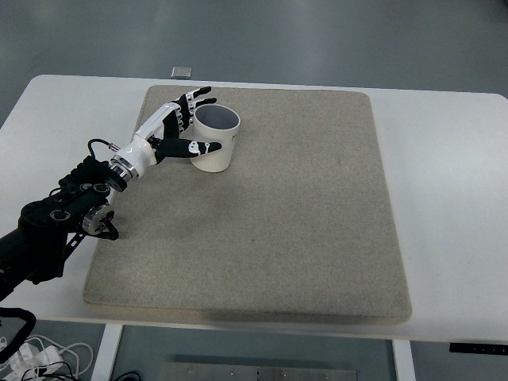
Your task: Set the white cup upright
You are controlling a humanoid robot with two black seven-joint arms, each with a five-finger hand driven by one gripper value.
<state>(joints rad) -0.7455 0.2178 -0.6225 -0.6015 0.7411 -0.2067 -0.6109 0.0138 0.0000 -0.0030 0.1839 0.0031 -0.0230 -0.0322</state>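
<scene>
The white cup [221, 155] stands upright on the grey mat [317, 206], near the mat's far left corner, its mouth facing up. My left hand [190, 123] is at the cup's left side. Its fingers [197, 98] are spread and stretched out past the far side of the rim, away from the wall. The thumb [198, 147] lies along the cup's near left side; whether it touches the wall I cannot tell. The black left arm [55, 222] comes in from the lower left. The right arm is out of view.
The mat covers most of the white table [452, 198]. A small grey square object [182, 71] lies past the table's far edge, beyond the mat's far left corner. White cables [40, 353] hang below the table's near left edge.
</scene>
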